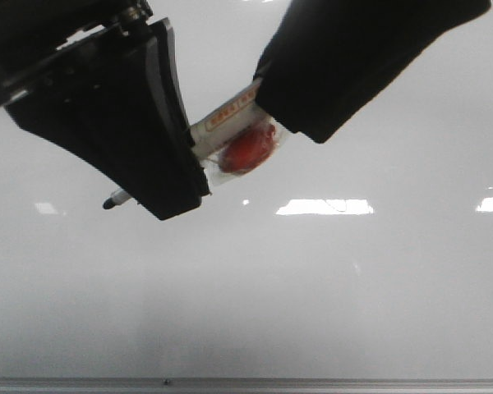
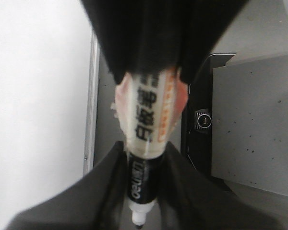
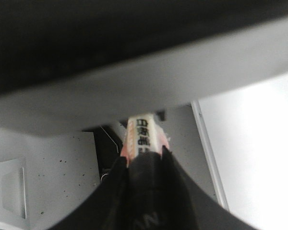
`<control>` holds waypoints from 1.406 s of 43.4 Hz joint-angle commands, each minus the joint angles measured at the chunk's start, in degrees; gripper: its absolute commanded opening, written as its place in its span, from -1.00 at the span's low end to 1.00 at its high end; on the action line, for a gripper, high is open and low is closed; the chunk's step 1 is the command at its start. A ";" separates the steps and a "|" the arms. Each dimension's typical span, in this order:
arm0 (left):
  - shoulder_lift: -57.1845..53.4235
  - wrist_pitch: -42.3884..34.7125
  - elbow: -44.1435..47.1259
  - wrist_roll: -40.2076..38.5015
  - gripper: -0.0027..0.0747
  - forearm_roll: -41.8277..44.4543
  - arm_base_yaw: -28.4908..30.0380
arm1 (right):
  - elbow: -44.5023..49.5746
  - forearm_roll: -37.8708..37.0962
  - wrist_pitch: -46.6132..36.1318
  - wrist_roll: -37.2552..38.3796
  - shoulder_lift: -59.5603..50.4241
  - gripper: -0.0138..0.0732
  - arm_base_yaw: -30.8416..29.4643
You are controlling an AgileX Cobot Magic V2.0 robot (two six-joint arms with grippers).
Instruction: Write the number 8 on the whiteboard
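Observation:
The whiteboard [image 1: 329, 287] fills the front view, glossy and pale, with no number 8 visible on it. A marker [image 1: 230, 123] with a white label, taped with a red patch [image 1: 246, 150], is held above the board. My left gripper [image 1: 193, 164] is shut on its black front part, and the tip [image 1: 108, 203] sticks out to the left. My right gripper [image 1: 267, 115] is shut on the marker's rear end. The left wrist view shows the marker [image 2: 146, 124] between my left gripper's [image 2: 144, 167] fingers. The right wrist view shows the marker [image 3: 143, 132] in my right gripper [image 3: 144, 165].
The board's thin grey metal rim [image 1: 246, 382] runs along the near edge. Light reflections [image 1: 324, 207] lie on the board. Beside the board is a grey speckled surface [image 2: 249, 120] with a black device and lens [image 2: 202, 120].

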 commanded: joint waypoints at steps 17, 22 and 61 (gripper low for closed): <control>-17.06 -2.02 -0.71 -11.33 0.02 3.28 12.68 | -1.19 -9.28 -1.07 12.23 -9.20 -0.90 -12.27; -22.76 -3.94 2.38 -15.33 0.02 3.01 18.53 | 4.14 -6.67 -8.97 19.85 -12.88 -0.90 -21.62; -25.70 -9.02 7.36 -16.67 0.02 -0.52 23.65 | 1.45 0.63 -38.52 17.51 2.82 -0.91 -24.86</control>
